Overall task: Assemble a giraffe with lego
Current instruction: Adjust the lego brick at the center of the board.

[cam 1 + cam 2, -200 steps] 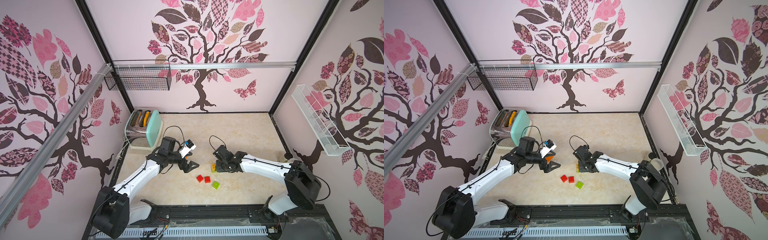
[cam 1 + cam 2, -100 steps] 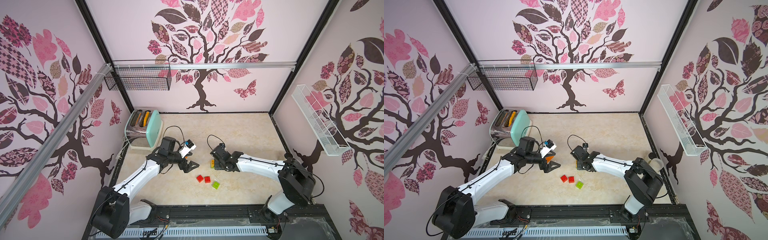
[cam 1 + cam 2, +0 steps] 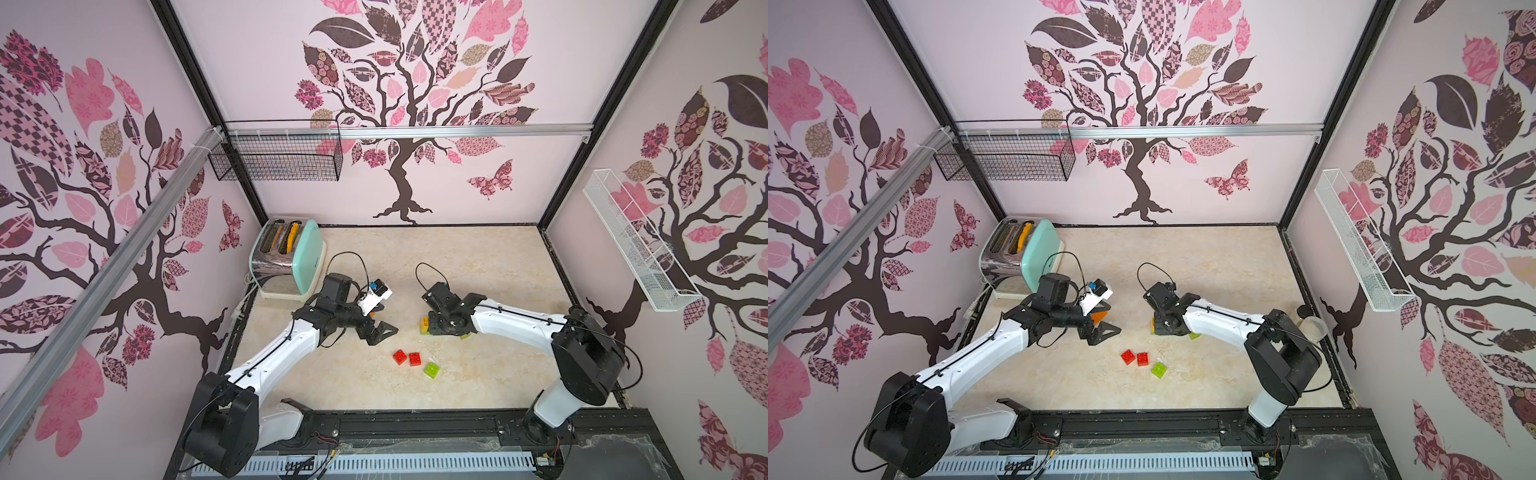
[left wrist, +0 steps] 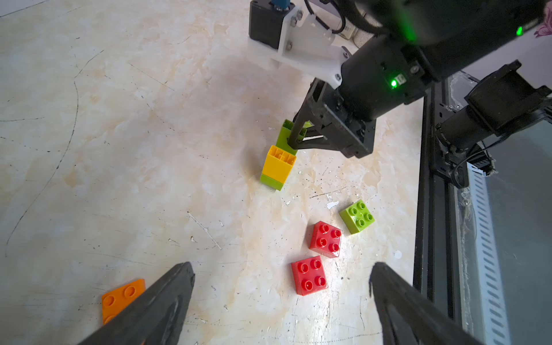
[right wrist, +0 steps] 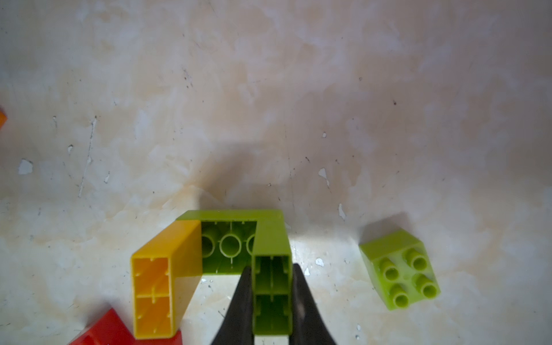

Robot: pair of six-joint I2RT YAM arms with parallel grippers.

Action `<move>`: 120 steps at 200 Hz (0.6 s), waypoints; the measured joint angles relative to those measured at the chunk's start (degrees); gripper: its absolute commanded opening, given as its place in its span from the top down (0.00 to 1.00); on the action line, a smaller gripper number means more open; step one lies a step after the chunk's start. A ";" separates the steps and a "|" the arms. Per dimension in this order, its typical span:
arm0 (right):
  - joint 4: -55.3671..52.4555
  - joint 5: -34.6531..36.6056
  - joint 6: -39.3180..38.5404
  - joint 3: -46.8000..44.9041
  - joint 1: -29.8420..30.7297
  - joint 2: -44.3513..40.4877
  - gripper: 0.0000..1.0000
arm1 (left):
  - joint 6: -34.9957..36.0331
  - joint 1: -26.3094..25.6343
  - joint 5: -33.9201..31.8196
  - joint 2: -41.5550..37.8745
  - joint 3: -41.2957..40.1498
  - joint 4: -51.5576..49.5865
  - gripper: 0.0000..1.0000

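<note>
My right gripper (image 5: 271,301) is shut on the lime-green leg (image 5: 271,268) of the part-built giraffe (image 4: 279,167). That piece is a long lime-green brick (image 5: 230,239) with a yellow leg (image 5: 161,286) beside the green one, both legs pointing up toward the wrist. It hangs at or just over the table. Two red lego bricks (image 3: 400,356) (image 3: 415,359) and a lime-green one (image 3: 432,369) lie loose nearer the front. My left gripper (image 4: 280,298) stands open and empty over the table, an orange brick (image 4: 119,295) beside one finger.
A mint and chrome toaster (image 3: 286,257) stands at the back left. A black wire basket (image 3: 276,156) and a white one (image 3: 636,245) hang on the walls. A clear cup (image 3: 1310,326) stands at the right edge. Another lime-green brick (image 5: 400,274) lies by the held piece.
The right arm has carried the leg piece a little toward the back of the table. The left arm and the loose bricks have not moved.
</note>
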 measured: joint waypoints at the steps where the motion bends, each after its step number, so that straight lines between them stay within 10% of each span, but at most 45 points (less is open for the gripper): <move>1: -0.15 -0.17 -0.07 0.02 -0.17 -0.09 1.00 | -0.02 0.07 -0.04 0.00 0.07 -0.04 0.02; 61: -1.90 -17.03 2.36 2.27 -10.49 -10.99 1.00 | -4.50 7.65 3.69 1.01 12.13 1.79 0.02; 120: 25.22 -36.65 26.67 -0.50 -19.34 -21.14 1.00 | -23.15 11.96 14.73 10.08 12.37 31.52 0.06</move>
